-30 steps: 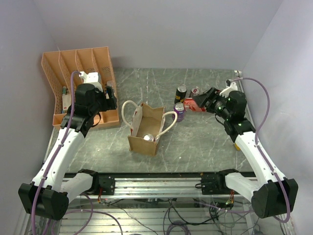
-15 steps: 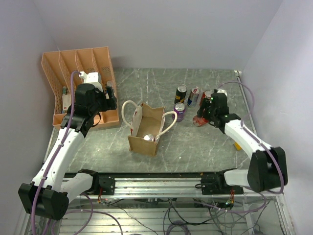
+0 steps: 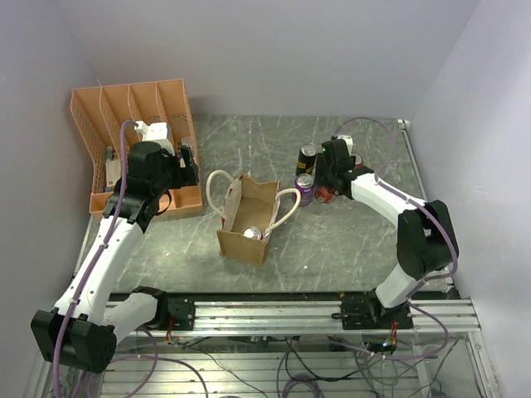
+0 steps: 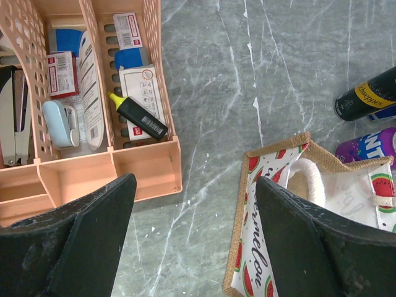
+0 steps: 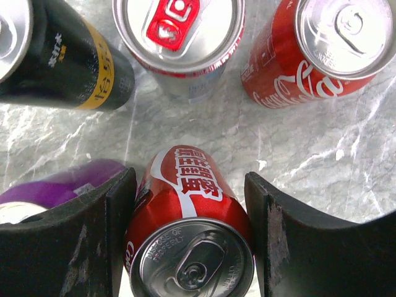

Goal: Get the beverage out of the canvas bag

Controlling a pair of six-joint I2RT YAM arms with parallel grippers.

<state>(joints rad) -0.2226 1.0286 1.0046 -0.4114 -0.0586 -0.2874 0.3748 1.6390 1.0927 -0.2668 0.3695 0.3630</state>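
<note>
The tan canvas bag (image 3: 241, 244) stands open at mid-table with cream rope handles (image 3: 217, 192). A silver-topped can (image 3: 253, 234) lies inside it. The left wrist view shows the bag's watermelon-print lining (image 4: 266, 247). My left gripper (image 3: 187, 162) is open and empty, hovering between the rack and the bag (image 4: 195, 185). My right gripper (image 3: 326, 189) is shut on a dented red cola can (image 5: 185, 198), upright next to a purple can (image 3: 304, 187), well right of the bag.
An orange slotted rack (image 3: 141, 124) with stationery stands at the back left; its front edge shows in the left wrist view (image 4: 148, 173). Behind my right gripper stand a black-and-yellow can (image 5: 68, 55), a silver can with a red tab (image 5: 179, 31) and a red cola can (image 5: 315, 49).
My right arm swung left from the back right with the red can and brought it down beside the purple can. The left arm and the bag have not moved.
</note>
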